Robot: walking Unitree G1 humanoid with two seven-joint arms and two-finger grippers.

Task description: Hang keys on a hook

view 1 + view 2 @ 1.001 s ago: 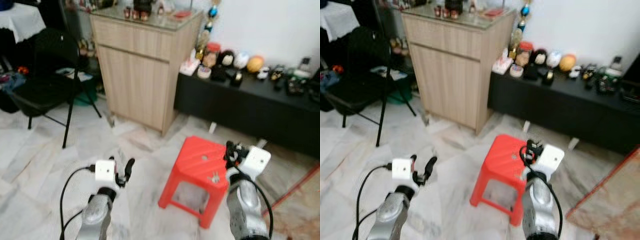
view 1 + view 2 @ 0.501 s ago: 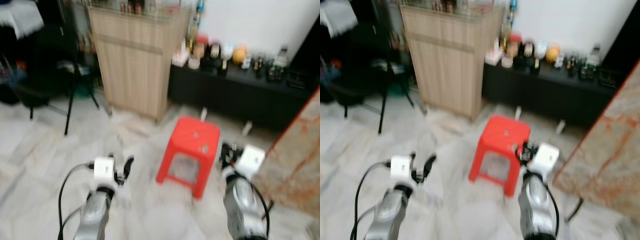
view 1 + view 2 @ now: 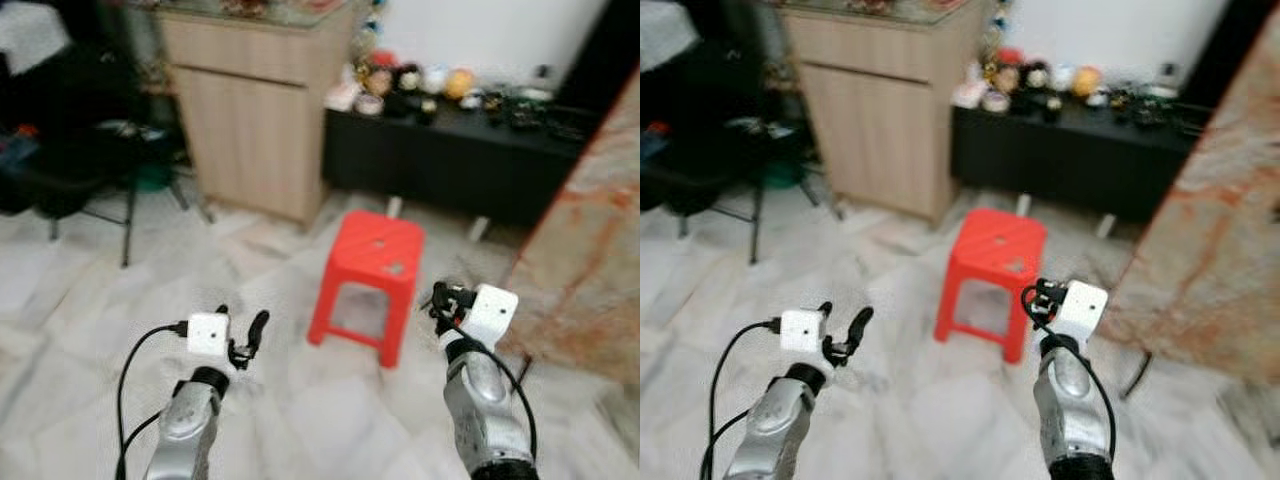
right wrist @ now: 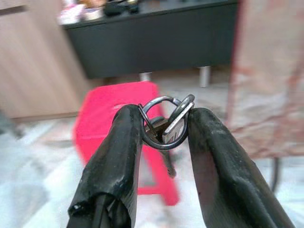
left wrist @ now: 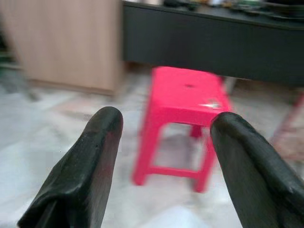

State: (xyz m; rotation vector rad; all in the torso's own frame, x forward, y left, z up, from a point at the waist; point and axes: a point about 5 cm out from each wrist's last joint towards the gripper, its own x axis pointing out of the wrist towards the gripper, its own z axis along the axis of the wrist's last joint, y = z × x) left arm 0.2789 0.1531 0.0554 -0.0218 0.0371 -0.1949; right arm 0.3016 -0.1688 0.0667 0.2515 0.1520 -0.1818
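Keys (image 4: 167,124) pinched between my right gripper (image 4: 164,128) fingers, held just right of the red stool (image 3: 369,268). My left gripper (image 5: 164,128) gapes wide, empty, left of the stool. Pickup done; hook unlocated, hanging remains.

Your right gripper (image 4: 164,124) is raised in front of you on a bent silver arm, its two black fingers (image 4: 116,156) pinched on the keys (image 4: 171,124). Your left gripper (image 3: 243,335) is held forward at a similar height, fingers (image 5: 85,161) spread wide and holding nothing
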